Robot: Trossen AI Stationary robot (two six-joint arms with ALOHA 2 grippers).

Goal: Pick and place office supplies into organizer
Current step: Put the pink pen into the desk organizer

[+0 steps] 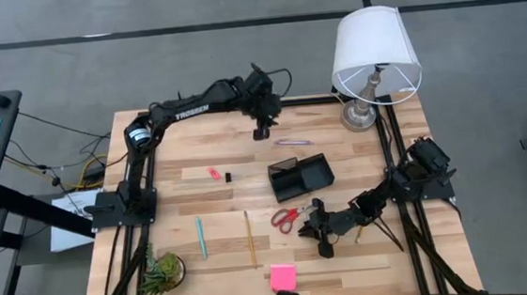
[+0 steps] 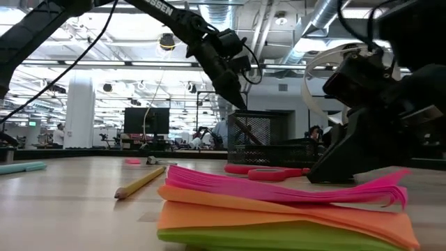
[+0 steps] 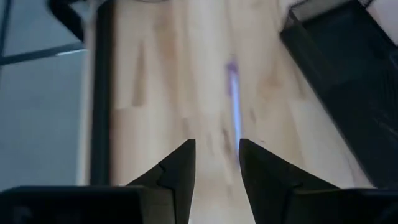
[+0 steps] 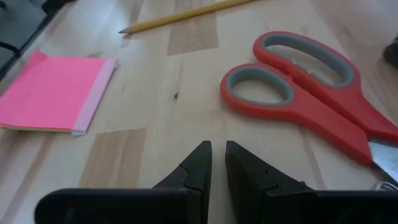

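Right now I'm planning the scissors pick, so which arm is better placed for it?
The right. The right hand sits low beside the red scissors, which lie near in its wrist view. The left hand hangs at the far edge over the purple pen.

One organizer [image 1: 301,177], one scissors [image 1: 288,217], one sticky pad [image 1: 282,277], two pens [image 1: 201,237], one pencil [image 1: 249,238], one eraser [image 1: 215,173], one clip [image 1: 228,177], one plant [image 1: 162,271], one lamp [image 1: 374,54].

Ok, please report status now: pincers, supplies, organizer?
Left pincer open above pen, empty. Right pincer nearly shut by scissors, empty. Organizer unblocked.
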